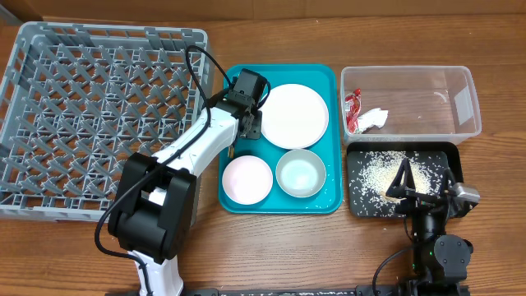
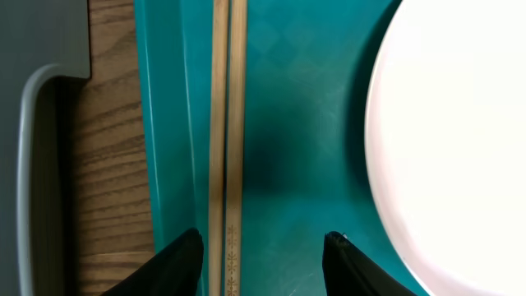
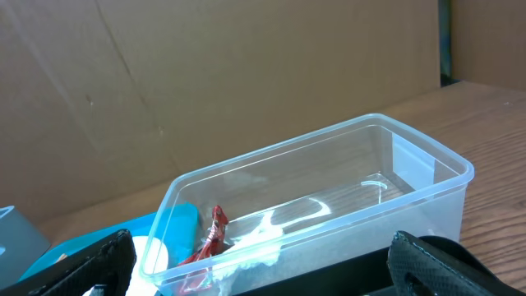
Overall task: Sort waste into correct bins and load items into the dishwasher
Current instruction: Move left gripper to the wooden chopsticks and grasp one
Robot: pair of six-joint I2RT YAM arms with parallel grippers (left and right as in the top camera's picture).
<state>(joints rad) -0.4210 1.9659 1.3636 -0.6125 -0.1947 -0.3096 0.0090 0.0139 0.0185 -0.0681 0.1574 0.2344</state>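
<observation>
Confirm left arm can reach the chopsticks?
Probably yes. The left claw hangs open right over the chopsticks, nothing on top of them. Tight spot: they lie close to the wall of the teal tray, so one finger has little room.

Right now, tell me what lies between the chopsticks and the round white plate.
Between the chopsticks and the plate, only bare teal tray floor shows, in the left wrist view.

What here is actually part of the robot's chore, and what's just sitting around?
Part of the job: red wrapper, tissue, rice grains, clear tub, black tray, plate, white bowl, green-rimmed bowl, chopsticks, grey dish rack.

Just there: teal tray (only holding the dishes), wooden table.
</observation>
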